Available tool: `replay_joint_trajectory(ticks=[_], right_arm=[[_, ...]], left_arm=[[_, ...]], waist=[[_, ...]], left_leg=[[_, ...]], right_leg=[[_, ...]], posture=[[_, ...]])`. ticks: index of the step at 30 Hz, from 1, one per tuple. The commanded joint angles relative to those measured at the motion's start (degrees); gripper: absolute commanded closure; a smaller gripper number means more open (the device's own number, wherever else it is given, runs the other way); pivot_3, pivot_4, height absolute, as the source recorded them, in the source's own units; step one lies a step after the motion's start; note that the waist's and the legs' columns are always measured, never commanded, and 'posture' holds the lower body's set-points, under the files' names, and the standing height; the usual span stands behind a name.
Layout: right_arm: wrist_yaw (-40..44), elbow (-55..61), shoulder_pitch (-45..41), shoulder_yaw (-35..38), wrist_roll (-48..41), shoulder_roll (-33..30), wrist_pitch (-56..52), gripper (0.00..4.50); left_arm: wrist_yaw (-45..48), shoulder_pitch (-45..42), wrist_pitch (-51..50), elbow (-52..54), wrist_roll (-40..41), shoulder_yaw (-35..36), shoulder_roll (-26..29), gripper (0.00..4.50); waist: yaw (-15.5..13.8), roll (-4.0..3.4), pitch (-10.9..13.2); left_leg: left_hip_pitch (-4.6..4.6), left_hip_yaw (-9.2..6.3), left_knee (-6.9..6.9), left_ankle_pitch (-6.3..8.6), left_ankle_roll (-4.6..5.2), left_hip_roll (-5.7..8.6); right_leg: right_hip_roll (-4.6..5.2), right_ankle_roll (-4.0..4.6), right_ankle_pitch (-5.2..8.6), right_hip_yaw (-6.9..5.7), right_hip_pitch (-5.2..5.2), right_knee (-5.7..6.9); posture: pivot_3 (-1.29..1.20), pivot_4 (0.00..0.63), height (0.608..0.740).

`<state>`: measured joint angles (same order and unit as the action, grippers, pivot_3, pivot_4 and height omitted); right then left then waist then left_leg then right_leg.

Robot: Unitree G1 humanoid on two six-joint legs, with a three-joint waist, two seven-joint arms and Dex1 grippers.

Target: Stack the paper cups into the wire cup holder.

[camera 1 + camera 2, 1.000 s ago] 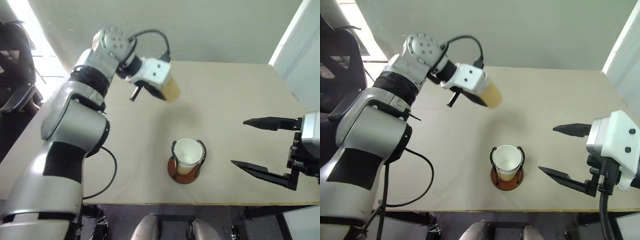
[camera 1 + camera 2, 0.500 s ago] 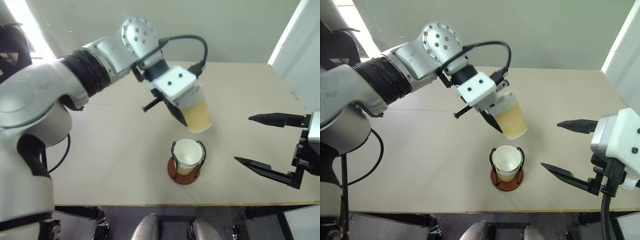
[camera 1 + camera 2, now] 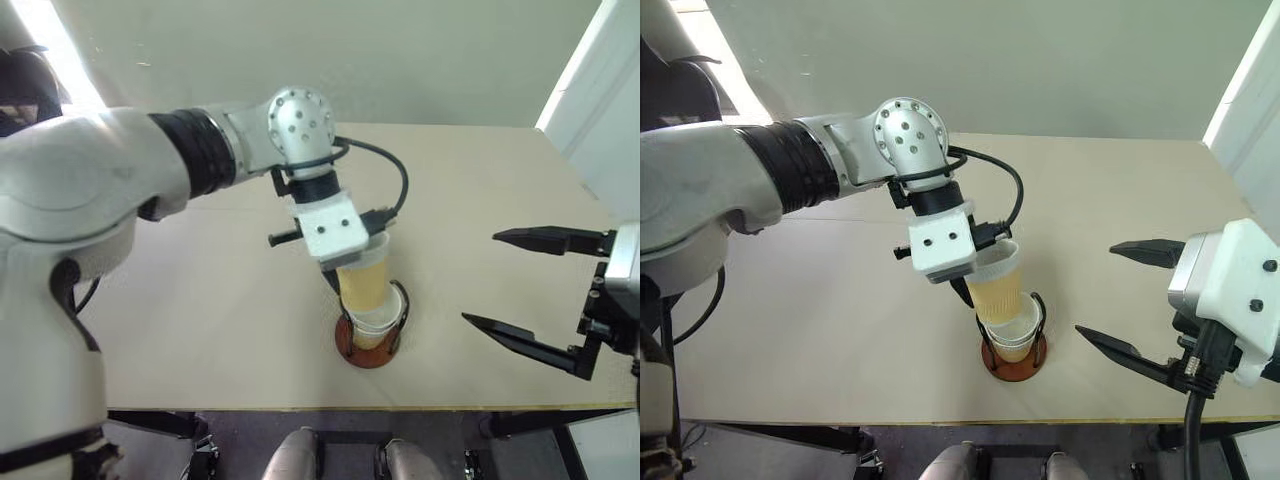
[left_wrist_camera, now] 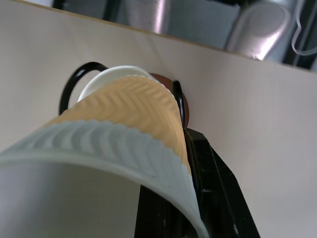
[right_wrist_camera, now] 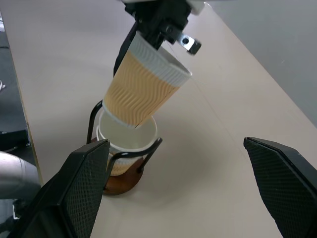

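i have the left claw (image 3: 970, 288) clamped on a paper cup (image 3: 996, 290), one finger (image 4: 208, 168) pressed against its ribbed outside wall. the cup hangs tilted, rim up toward the wrist, its bottom edge just at the mouth of a second cup (image 5: 130, 141). that second cup stands upright in the wire holder (image 3: 368, 345), between the two dark loops, on the reddish-brown disc base. the holder sits on the pale table (image 3: 200, 300) near its front edge, about the middle. my right claw (image 3: 535, 290) hovers off to the right of the holder, well apart from it, its two black fingers (image 5: 86, 173) spread wide with nothing between them.
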<state>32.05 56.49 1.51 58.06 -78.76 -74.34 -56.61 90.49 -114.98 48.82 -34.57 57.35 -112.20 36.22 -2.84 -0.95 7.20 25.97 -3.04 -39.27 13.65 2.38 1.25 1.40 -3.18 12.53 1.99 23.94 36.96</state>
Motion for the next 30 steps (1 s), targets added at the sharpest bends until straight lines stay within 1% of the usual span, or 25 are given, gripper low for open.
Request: replay_joint_trajectory(ticks=[1,10,24,27,30], right_arm=[[-2.2,0.3,-0.1,3.1,-1.9,-0.5,0.1,0.00],[-5.1,1.1,1.0,4.2,-4.6,-0.8,0.0,0.00],[-7.0,1.4,1.8,4.5,-5.9,-1.1,0.4,0.00],[-7.3,1.4,1.9,4.3,-5.9,-1.1,0.5,0.00],[-7.6,1.4,1.9,4.3,-6.0,-1.2,0.6,0.00]], left_arm=[[2.0,-1.1,2.8,-2.6,0.3,0.3,-1.4,4.46],[2.0,0.5,3.8,-7.1,-0.2,2.8,-4.2,4.46],[2.0,-0.6,4.3,-4.3,0.7,1.1,-3.2,4.46],[2.0,-0.1,3.8,-4.5,0.9,2.1,-3.5,4.46],[2.0,0.1,3.4,-4.4,1.1,2.2,-3.6,3.82]], waist=[[0.0,0.00,0.0],[0.0,0.00,0.0],[0.0,0.00,0.0],[0.0,0.00,0.0],[0.0,0.00,0.0]], left_leg=[[0.01,0.00,-0.01,0.02,-0.01,0.00],[-0.02,0.00,0.03,0.10,-0.14,-0.01],[-0.02,0.00,0.03,0.13,-0.18,-0.01],[-0.01,0.00,0.03,0.13,-0.19,-0.01],[-0.01,0.00,0.03,0.22,-0.33,-0.01]], right_leg=[[0.01,0.00,-0.01,0.00,0.00,0.00],[0.00,0.02,-0.01,-0.02,0.00,0.02],[0.01,0.03,-0.02,-0.02,0.00,0.02],[0.01,0.03,-0.02,-0.02,0.00,0.02],[0.01,0.03,-0.02,-0.02,0.00,0.02]], posture=[[0.00,0.150,0.740],[0.00,0.150,0.740],[0.00,0.150,0.740],[0.00,0.150,0.740],[0.00,0.150,0.740]])
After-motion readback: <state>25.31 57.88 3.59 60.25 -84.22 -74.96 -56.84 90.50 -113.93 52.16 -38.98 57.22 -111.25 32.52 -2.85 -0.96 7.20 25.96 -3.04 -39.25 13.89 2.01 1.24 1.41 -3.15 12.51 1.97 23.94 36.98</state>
